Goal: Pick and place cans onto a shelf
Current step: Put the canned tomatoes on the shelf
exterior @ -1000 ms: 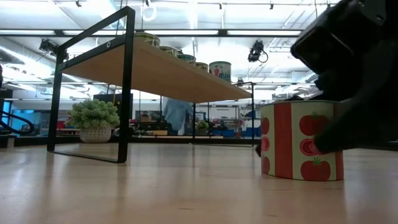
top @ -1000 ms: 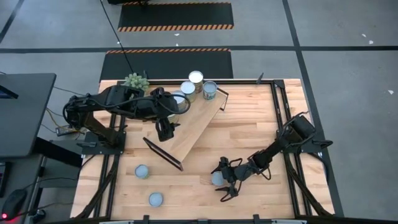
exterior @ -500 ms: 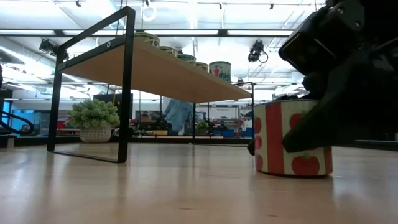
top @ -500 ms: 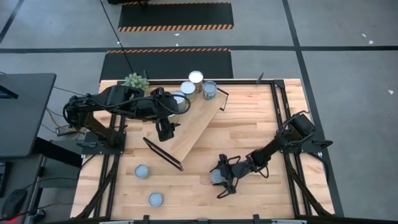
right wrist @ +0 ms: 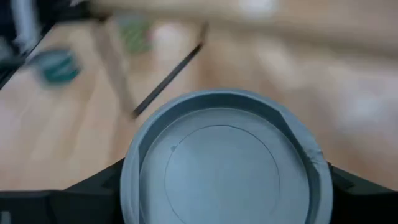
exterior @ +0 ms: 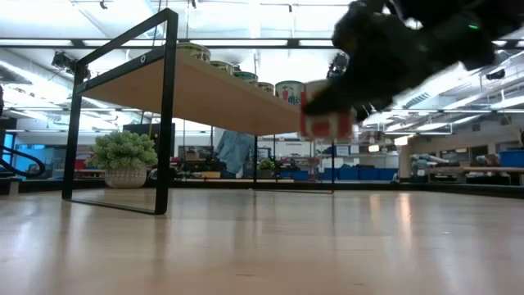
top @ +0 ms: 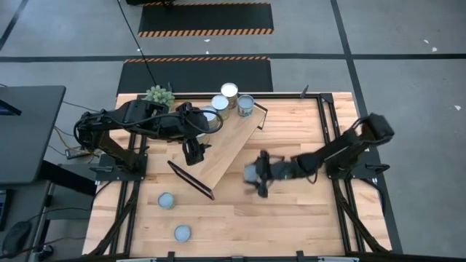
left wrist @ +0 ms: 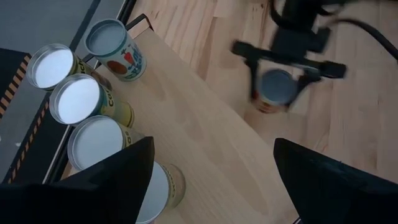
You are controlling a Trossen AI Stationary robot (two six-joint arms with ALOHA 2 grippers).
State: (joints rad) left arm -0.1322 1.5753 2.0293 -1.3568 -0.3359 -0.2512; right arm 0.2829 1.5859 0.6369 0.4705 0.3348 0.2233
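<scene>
The light-wood shelf stands slantwise on the table. Several cans stand on its far end; they also show in the left wrist view. Two more cans stand on the table near the front left. My right gripper is shut on a red-and-white tomato can with a bluish-grey top, held in the air beside the shelf's right side. My left gripper is open and empty above the shelf board. My right gripper pinches the can's round side wall between its two fingers, one on each side, near the top rim. The fingers come from the table's right, slanting down. The can is upright, top up, lifted clear of the table.
A spiky green plant stands at the table's far left corner, next to the shelf's cans. The shelf's black frame ends stick up at both ends. Bare tabletop lies to the near right.
My right gripper has closed on the tomato can and lifted it off the table. It has carried it up and toward the far edge, close to the shelf's right side. The left arm has kept still.
</scene>
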